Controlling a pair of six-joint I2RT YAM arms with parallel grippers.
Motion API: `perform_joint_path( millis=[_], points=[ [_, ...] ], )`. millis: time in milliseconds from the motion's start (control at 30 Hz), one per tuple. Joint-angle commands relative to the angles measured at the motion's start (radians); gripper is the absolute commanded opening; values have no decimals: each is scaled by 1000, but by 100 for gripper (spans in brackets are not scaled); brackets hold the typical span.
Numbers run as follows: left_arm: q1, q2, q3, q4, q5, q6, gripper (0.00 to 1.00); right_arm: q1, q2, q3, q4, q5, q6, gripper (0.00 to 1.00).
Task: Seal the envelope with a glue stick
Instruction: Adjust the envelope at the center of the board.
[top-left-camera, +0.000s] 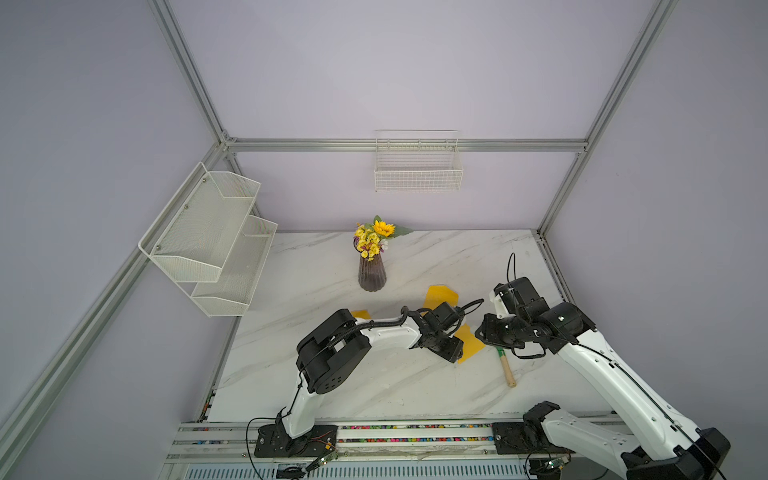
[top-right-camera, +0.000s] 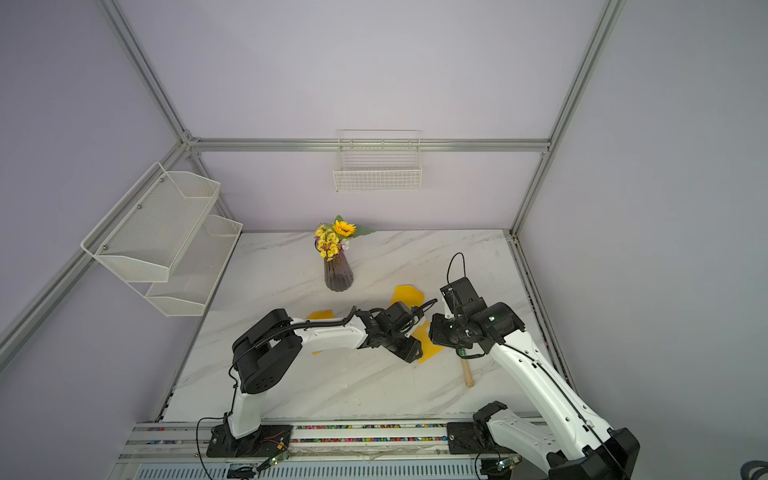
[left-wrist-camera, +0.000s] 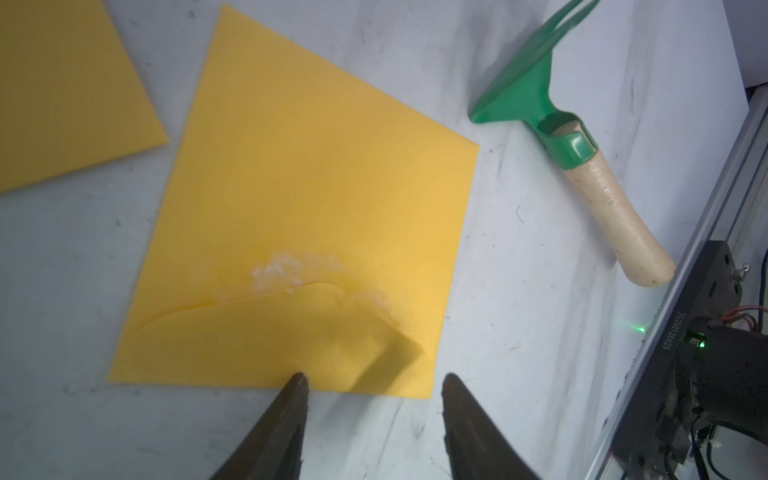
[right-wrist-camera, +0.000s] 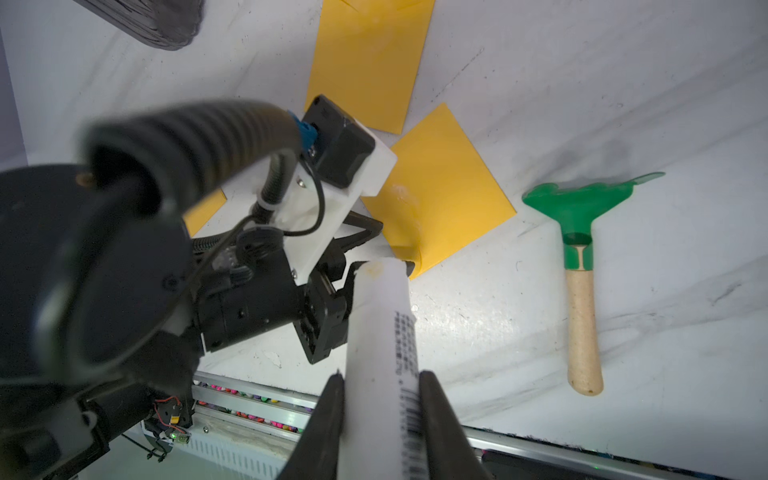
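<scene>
A yellow envelope (left-wrist-camera: 316, 199) lies flat on the marble table, seen in both top views beside the two wrists (top-left-camera: 471, 345). Its curved flap (left-wrist-camera: 266, 332) is folded down over the body, and white glue smears (left-wrist-camera: 278, 270) run along the flap's edge. My left gripper (left-wrist-camera: 374, 380) hangs open at the envelope's folded edge, one fingertip (left-wrist-camera: 300, 380) over that edge, with nothing between the fingers. My right gripper (right-wrist-camera: 382, 376) is shut on the glue stick (right-wrist-camera: 384, 328), a white tube with a dark printed label. The tube's far end is close to a corner of the envelope (right-wrist-camera: 444, 195).
A second yellow envelope (top-left-camera: 440, 296) lies behind, and a third (top-left-camera: 360, 313) shows under the left arm. A green rake with a wooden handle (top-left-camera: 506, 368) lies right of the envelope. A vase of flowers (top-left-camera: 372, 272) stands further back. Wire baskets (top-left-camera: 417, 166) hang on the walls.
</scene>
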Motion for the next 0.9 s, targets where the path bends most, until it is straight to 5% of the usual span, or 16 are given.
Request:
perform_joint_path(
  millis=[0, 333, 500, 867],
  points=[
    [43, 50, 2, -79, -4, 27, 54, -7, -9, 25, -11, 24, -9, 0],
    [62, 140, 126, -70, 72, 96, 55, -9, -3, 48, -17, 29, -15, 0],
    [81, 64, 156, -76, 5, 196, 56, -11, -7, 62, -21, 54, -19, 0],
    [250, 8, 237, -126, 6, 456, 60, -22, -19, 105, -43, 159, -23, 0]
  ],
)
